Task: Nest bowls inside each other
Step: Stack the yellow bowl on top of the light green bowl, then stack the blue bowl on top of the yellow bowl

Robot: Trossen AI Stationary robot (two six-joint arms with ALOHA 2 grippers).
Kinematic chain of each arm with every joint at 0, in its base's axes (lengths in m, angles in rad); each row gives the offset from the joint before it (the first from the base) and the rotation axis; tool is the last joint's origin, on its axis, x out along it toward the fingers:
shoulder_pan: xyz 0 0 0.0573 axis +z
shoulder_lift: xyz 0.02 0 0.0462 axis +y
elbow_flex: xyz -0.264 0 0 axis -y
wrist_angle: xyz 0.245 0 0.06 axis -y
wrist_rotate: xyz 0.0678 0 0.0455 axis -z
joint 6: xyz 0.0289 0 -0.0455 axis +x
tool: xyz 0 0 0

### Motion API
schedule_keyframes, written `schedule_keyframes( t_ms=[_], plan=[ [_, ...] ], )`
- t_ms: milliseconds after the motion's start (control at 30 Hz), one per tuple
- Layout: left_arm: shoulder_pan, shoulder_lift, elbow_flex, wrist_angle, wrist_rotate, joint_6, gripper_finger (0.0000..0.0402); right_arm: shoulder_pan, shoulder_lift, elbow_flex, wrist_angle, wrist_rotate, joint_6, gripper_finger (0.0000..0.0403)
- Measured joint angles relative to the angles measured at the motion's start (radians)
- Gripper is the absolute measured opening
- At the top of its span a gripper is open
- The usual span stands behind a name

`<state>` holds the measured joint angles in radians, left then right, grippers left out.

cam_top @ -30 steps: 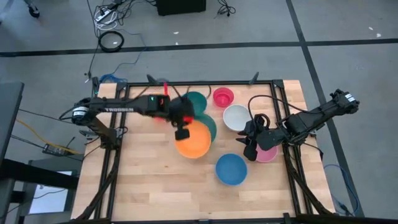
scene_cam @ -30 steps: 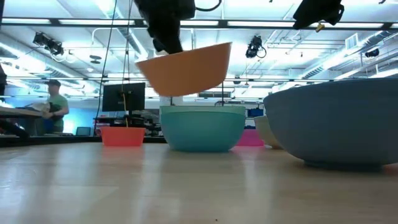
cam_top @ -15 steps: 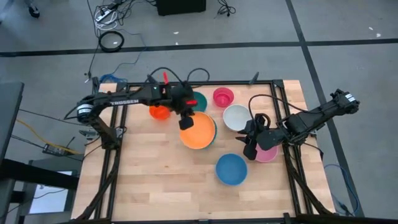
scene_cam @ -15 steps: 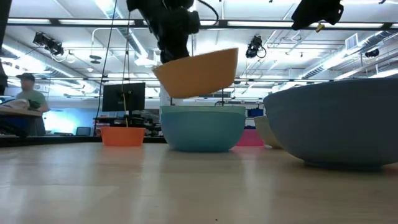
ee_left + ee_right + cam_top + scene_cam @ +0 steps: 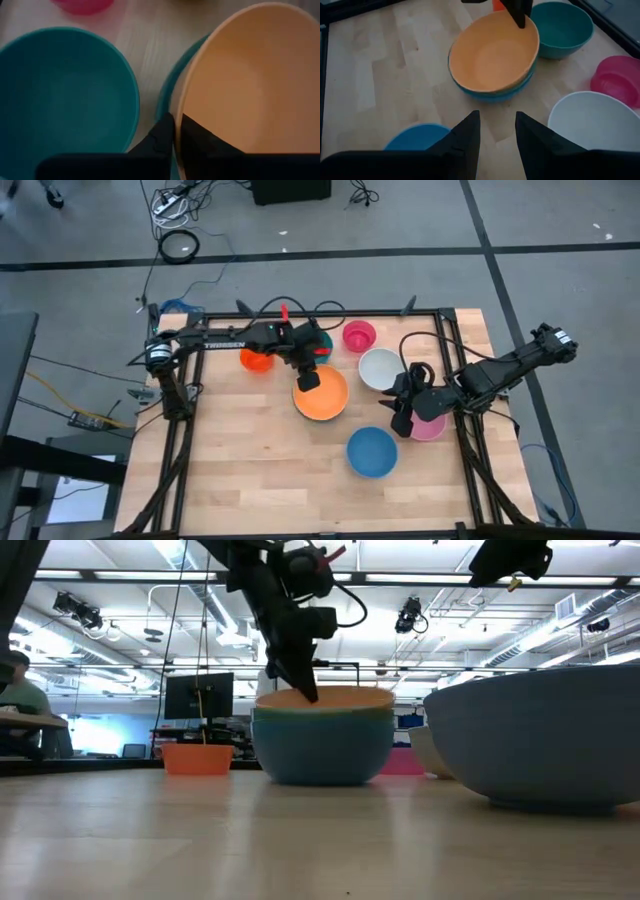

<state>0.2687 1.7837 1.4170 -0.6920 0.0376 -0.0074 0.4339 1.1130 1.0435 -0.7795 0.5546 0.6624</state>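
Desk: wooden desk (image 5: 250, 470) carrying scattered bowls.
Left gripper (image 5: 309, 379): pinching the orange bowl (image 5: 320, 393) rim at 11 o'clock, seating it inside the light blue bowl (image 5: 320, 745).
Right gripper (image 5: 402, 420): idling half-open, empty, at 3 o'clock.

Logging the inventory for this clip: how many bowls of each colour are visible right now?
orange bowl: 1
light blue bowl: 1
teal bowl: 1
blue bowl: 1
white bowl: 1
pink bowl: 1
magenta bowl: 1
orange-red bowl: 1
Total: 8
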Motion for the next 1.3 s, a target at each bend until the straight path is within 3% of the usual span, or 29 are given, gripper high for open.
schedule_keyframes(
  t_ms=[300,533,767,967,1100,1300],
  plan=[
    [-0.015,0.007,0.000,-0.057,0.001,-0.053,0.0090,0.000,0.000,0.000,0.000,-0.006,0.000,0.0113],
    [-0.047,-0.009,0.005,-0.059,0.008,-0.076,0.0103,0.000,0.000,0.000,-0.001,-0.006,-0.001,0.0113],
    [-0.078,-0.095,0.091,-0.074,0.010,-0.076,0.0104,0.000,0.000,0.000,-0.018,-0.029,-0.003,0.0113],
    [-0.143,-0.249,0.130,-0.140,0.010,-0.072,0.0104,-0.012,0.031,-0.004,-0.209,-0.157,0.175,0.0113],
    [-0.210,-0.363,0.130,-0.222,-0.095,-0.121,0.0104,-0.013,0.084,-0.032,-0.184,-0.270,0.223,0.0113],
    [-0.322,-0.500,0.130,-0.400,-0.283,-0.278,0.0104,-0.009,0.163,-0.055,-0.110,-0.313,0.225,0.0122]
  ],
)
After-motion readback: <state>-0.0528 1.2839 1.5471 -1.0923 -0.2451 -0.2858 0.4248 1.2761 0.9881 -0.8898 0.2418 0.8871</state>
